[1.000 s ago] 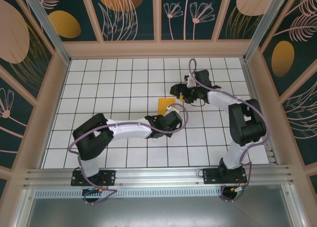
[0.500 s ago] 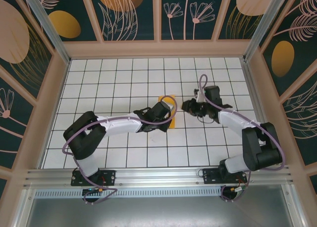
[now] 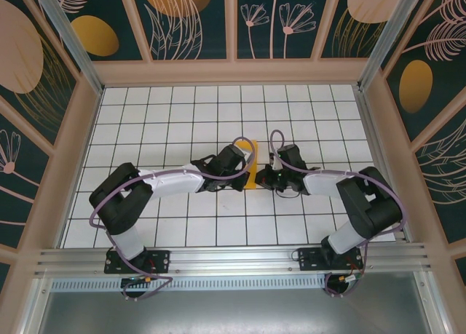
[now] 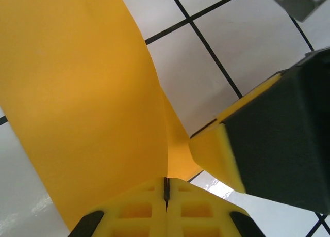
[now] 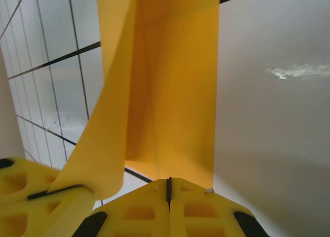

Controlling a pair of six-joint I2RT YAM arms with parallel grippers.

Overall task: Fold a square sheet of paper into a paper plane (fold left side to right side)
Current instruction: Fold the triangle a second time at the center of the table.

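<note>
fold left-to-right | left gripper: fingers clenched on square sheet of paper, held raised mid-frame | right gripper: fingers pinched on its edge, likely anchoring

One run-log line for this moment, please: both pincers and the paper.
left pincer: shut on paper sheet | right pincer: shut on paper sheet | paper sheet: bent, not flat, held from both sides

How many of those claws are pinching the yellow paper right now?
2. The left claw pinches the paper from its left side, and the right claw pinches it from the right, both at the middle of the gridded table.
</note>
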